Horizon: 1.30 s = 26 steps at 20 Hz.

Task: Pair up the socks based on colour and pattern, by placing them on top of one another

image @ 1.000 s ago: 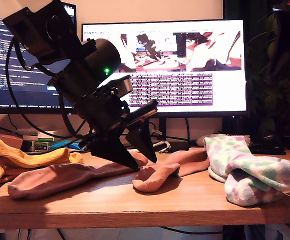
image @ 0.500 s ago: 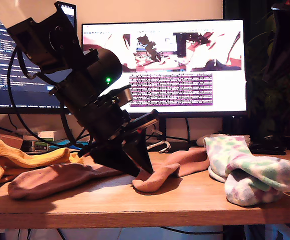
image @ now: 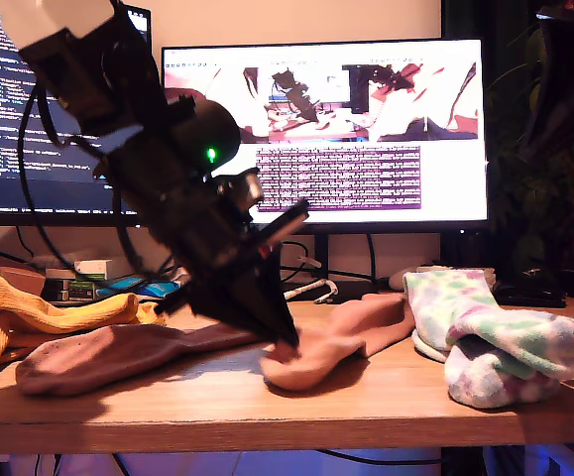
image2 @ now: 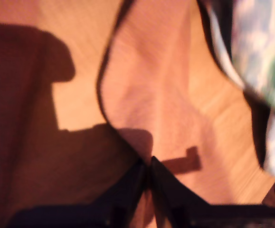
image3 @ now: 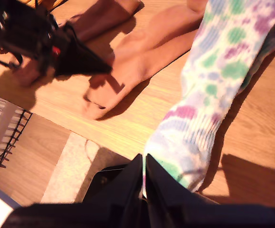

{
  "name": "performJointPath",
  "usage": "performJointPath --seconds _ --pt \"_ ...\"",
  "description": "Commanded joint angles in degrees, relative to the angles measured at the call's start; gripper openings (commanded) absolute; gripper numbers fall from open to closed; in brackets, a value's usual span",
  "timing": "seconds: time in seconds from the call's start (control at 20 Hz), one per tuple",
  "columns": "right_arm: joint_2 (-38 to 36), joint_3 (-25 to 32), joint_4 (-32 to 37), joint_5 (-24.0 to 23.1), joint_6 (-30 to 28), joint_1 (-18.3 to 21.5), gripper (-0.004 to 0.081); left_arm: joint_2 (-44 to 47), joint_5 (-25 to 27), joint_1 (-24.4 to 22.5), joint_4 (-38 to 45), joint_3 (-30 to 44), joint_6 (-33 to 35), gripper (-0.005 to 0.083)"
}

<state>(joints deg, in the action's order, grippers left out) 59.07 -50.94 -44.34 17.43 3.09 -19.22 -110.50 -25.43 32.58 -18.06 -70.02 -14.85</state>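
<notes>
Exterior view has my first claw point(image: 285, 342) pinched closed on the pink sock point(image: 336, 342), mid-desk point(image: 267, 407). Second pink sock point(image: 118, 352) lies beside it toward that view's left. My second claw point(image3: 144, 178), closed too, grips the blotchy white sock point(image3: 208, 90).

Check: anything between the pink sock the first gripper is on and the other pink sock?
Nothing visible. My first gripper pinches the pink sock; only bare table lies between it and the other pink sock toward the exterior view's left.
</notes>
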Motion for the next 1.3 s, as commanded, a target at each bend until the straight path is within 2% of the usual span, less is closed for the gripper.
performJointPath --seconds 0.0,0.2,0.45,0.6,0.7,1.0,1.15,1.25 --pt "0.0 -0.5 1.1 0.0 -0.2 -0.2 -0.0011 3.0 -0.1 -0.8 -0.9 -1.8 0.3 -0.002" --pt "0.0 -0.5 1.7 0.0 -0.2 -0.3 -0.001 4.1 -1.7 -1.9 -8.3 -8.0 1.5 -0.002" --pt "0.0 -0.5 1.7 0.0 -0.6 -0.2 -0.001 4.4 -1.2 -3.3 -24.1 -15.6 6.5 -0.002" --pt "0.0 -0.5 1.7 0.0 -0.6 -0.3 -0.001 4.4 2.9 -4.7 -33.0 -15.9 11.5 -0.002" --pt "0.0 -0.5 1.8 0.0 -0.6 -0.3 -0.0011 4.5 4.9 -5.8 -36.7 -16.1 12.4 -0.0019" --pt "0.0 -0.5 2.1 0.1 -0.6 -0.3 -0.0011 7.6 5.5 -8.2 -39.8 -17.5 13.4 -0.002" --pt "0.0 -0.5 2.1 0.1 -0.7 -0.3 -0.0011 7.7 9.3 -9.4 -41.9 -17.5 13.6 -0.002" --pt "0.0 -0.5 2.1 0.1 -1.1 -0.3 -0.0011 7.7 9.7 -10.2 -41.9 -17.5 13.6 -0.002"
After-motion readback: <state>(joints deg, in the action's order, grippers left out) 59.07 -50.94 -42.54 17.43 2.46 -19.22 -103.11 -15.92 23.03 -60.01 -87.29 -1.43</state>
